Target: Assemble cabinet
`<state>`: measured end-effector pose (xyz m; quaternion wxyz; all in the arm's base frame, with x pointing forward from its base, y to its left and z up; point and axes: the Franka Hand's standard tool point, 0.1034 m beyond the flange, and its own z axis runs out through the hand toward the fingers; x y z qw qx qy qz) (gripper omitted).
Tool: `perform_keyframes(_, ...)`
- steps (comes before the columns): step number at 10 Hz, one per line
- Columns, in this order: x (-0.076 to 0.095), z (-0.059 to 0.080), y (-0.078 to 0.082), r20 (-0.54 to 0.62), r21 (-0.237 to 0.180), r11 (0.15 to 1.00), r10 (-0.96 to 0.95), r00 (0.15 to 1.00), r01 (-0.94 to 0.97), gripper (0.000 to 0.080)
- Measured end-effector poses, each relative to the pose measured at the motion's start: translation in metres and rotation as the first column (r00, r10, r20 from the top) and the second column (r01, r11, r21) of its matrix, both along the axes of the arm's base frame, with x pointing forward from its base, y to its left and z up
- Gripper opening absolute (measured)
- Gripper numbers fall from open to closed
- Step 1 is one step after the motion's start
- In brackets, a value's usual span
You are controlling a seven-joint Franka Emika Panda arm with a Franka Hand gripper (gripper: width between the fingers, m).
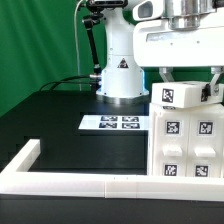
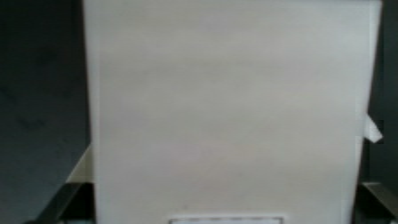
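Observation:
The cabinet [image 1: 187,140] is a white blocky box standing at the exterior view's right, with four black-and-white tags on its front. A white top piece [image 1: 180,96] with at least two tags lies on it. My gripper [image 1: 187,84] comes down from above with a finger on each side of this top piece, and it looks shut on it. In the wrist view a plain white panel [image 2: 222,110] fills almost the whole picture. My dark fingers [image 2: 68,200] show only at its two edges, so the gripper [image 2: 222,208] straddles the panel.
The marker board [image 1: 116,123] lies flat on the black table to the left of the cabinet. The long low white border rail [image 1: 60,180] runs along the front and left. The arm's white base [image 1: 118,75] stands behind, before a green curtain.

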<state>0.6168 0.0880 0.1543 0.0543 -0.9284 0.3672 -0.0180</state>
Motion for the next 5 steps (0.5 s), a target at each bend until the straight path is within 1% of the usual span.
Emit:
perform_keyframes(2,-0.0001,-0.0004,0.0012,-0.009,0.012,0.993,-0.118,0.993,0.119,0.0558)
perform_keyframes(3,0.0000,-0.0020,0.0026,-0.010,0.043,0.959,-0.281,0.960,0.281,0.0558)
perform_keyframes(4,-0.0001,-0.0023,0.0033,-0.012,0.073,0.906,-0.417,0.909,0.417,0.0558)
perform_keyframes(5,-0.0004,-0.0022,0.0046,-0.019,0.083,0.883,-0.462,0.887,0.462,0.0558)
